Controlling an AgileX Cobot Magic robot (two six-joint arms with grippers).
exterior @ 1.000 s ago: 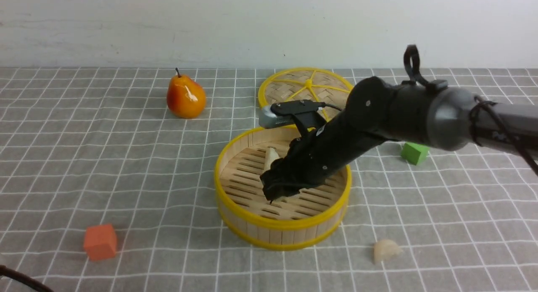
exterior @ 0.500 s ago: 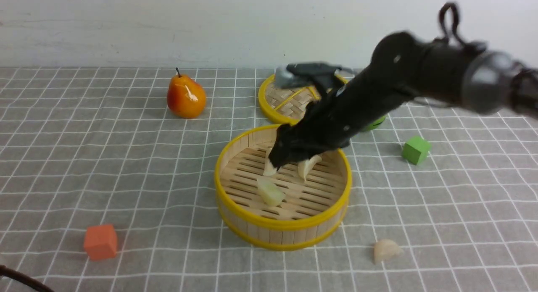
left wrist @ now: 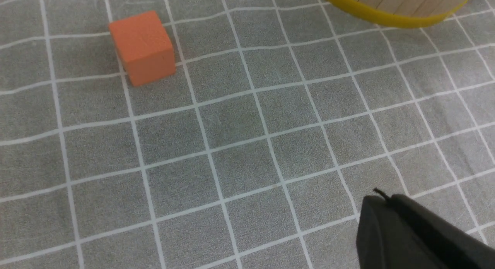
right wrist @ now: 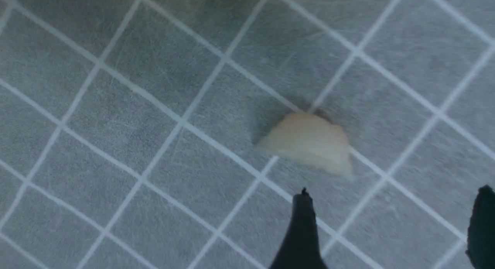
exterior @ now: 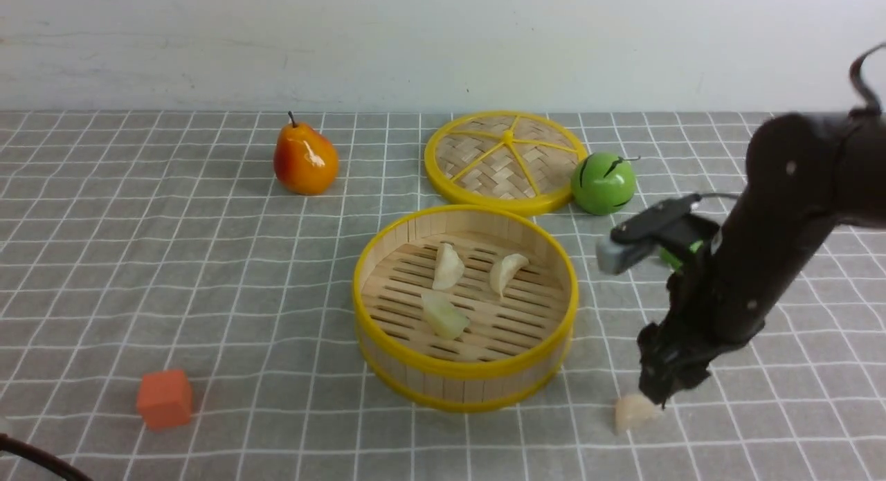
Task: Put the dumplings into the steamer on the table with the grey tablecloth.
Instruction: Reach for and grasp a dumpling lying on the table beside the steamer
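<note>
Right hand spread wide and empty, nearing the last dumpling just right of the steamer: it should centre its fingers, descend, pinch gently!

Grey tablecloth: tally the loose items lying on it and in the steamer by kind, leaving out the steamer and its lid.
Dumplings: 4
Orange cube: 1
Green cube: 1
Orange pear: 1
Green round fruit: 1
Total: 8
</note>
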